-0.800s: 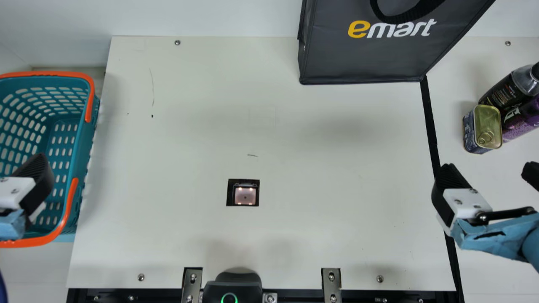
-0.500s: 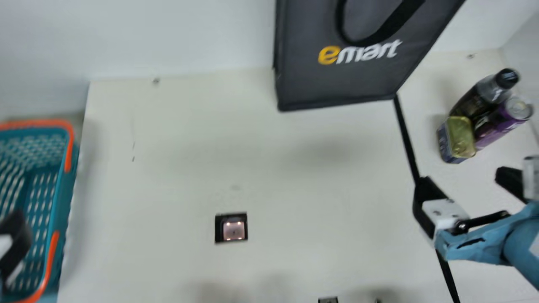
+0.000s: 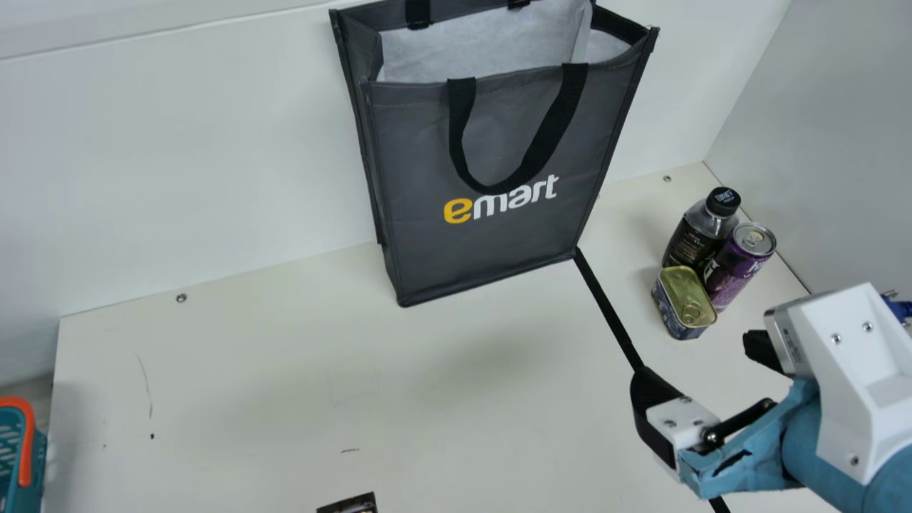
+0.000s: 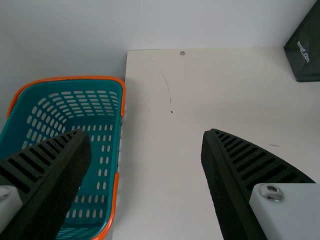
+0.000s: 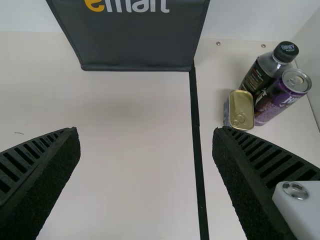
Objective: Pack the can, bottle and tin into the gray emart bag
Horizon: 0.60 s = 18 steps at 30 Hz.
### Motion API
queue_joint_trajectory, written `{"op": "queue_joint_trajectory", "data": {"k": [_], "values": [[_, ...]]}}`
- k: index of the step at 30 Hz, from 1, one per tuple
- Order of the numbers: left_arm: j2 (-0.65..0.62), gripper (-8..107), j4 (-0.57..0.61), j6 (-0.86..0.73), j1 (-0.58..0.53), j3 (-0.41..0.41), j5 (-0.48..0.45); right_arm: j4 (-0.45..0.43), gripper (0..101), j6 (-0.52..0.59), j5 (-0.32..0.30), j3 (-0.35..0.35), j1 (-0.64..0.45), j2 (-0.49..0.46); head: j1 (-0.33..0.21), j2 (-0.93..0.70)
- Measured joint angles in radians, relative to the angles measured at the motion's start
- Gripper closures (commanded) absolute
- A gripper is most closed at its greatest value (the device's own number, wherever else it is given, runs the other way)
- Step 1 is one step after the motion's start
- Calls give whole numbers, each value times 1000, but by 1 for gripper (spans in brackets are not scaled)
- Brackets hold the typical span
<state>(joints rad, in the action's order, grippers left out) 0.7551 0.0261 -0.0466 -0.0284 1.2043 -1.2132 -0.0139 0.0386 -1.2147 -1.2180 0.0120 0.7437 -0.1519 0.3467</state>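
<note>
**Bottle (image 3: 691, 241), can (image 3: 737, 269) and tin (image 3: 682, 293) were seen outside the gray emart bag (image 3: 491, 256), beyond the open right gripper (image 3: 697, 362)**

In the main view, the three were stood upright and close together on the cream table (image 3: 249, 377), just past the right gripper's fingertips, the tin being nearest. The tin was capped by a gold, round-cornered lid with a ring pull, above dark blue sides. The can was clad in glossy purple, and its silver top was fitted with a tab. The bottle was closed by a black cap, with a clear shoulder and a dark label below. The bag was set farther off, ahead and to that gripper's left, its mouth open on a pale lining, its handle hung over the front. A teal basket (image 3: 18, 405) was glimpsed well to the gripper's left.

In the left wrist view, the left gripper (image 4: 146, 135) was spread wide, and nothing was held. The basket was seen below and beside it; a dark corner of the bag was seen well beyond.

In the right wrist view, the right gripper's ribbed fingers (image 5: 265, 160) were parted with nothing between them. The tin was seen beyond one fingertip, backed by bottle and can.
</note>
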Motion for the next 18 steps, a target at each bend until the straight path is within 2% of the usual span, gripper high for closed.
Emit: {"op": "queue_joint_trajectory", "data": {"k": [18], "values": [[0, 9, 0, 0, 0, 0, 0, 0, 10, 0, 0, 0, 0, 0, 0, 2]]}}
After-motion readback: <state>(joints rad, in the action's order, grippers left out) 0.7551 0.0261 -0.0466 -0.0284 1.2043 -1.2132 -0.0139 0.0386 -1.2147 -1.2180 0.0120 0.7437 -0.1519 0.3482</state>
